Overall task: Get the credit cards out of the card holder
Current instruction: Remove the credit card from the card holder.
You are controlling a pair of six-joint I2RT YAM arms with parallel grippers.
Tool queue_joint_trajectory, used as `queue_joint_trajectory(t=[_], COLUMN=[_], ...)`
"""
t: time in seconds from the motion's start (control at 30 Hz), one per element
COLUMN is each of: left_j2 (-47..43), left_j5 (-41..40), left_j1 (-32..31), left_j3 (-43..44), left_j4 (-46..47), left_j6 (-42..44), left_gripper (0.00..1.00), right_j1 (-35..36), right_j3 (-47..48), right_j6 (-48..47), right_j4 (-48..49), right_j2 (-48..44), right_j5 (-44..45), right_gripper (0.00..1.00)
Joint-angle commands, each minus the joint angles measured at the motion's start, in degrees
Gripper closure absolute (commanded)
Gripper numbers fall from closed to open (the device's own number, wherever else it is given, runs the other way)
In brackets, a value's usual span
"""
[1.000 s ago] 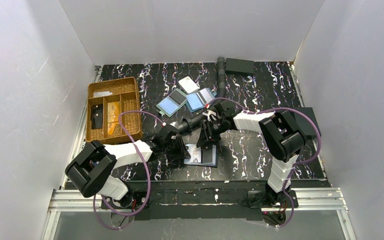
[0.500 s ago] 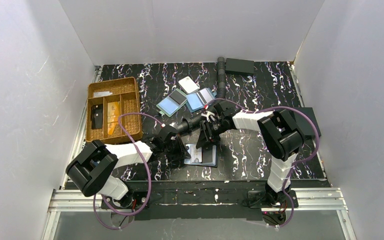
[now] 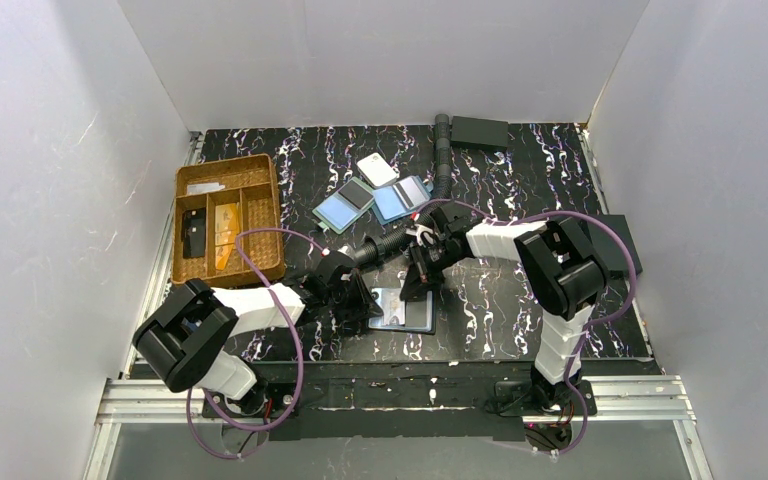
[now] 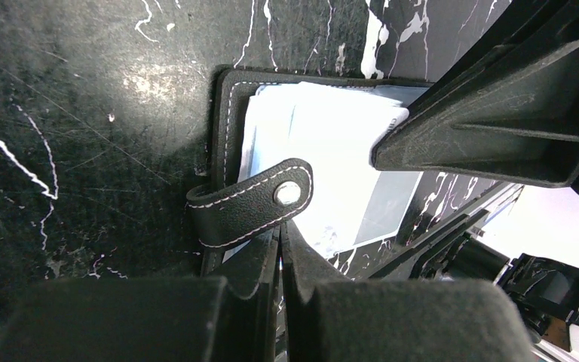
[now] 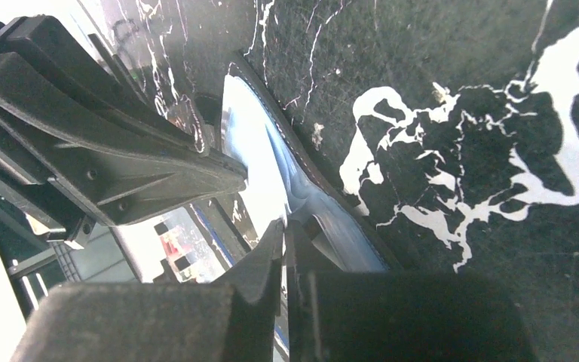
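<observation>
Card holder (image 3: 407,314) lies open on tabletop (image 3: 490,300) between our claws, long axis left-right. Left claw (image 4: 280,240) clamped on its edge beneath strap (image 4: 252,204). Right claw (image 5: 285,230) pinched narrow at pale blue card (image 4: 332,143); grip unclear. We judge right nearer for pull.

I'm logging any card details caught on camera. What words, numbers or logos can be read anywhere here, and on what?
No text can be read in any view.
Pale light blue plastic card in the black stitched bifold card holder: washed out by glare, no print legible.
White strip in the brown wicker basket: too small to read.
</observation>
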Motion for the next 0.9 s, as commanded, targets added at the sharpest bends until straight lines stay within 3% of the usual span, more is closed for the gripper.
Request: queue_joint_trajectory(t=[0.0, 0.43, 0.87], left_j2=[3.8, 3.16, 2.5], left_j5=[-7.12, -8.65, -7.39], left_j1=[0.04, 1.6, 2.77], left_j3=[-3.14, -5.3, -6.83], left_j4=[-7.31, -7.22, -4.63], left_j6=[1.26, 0.43, -0.5], left_gripper=[0.99, 0.99, 0.98], right_j1=[-1.91, -4.48, -5.33], right_j3=[1.36, 4.23, 2.74], right_j6=[-2.99, -9.38, -8.86], right_j4=[-2.96, -9.27, -7.56], right_j2=[0.9, 4.03, 1.88], right_j5=[-3.13, -9.24, -9.28], right_gripper=[0.96, 0.97, 0.94])
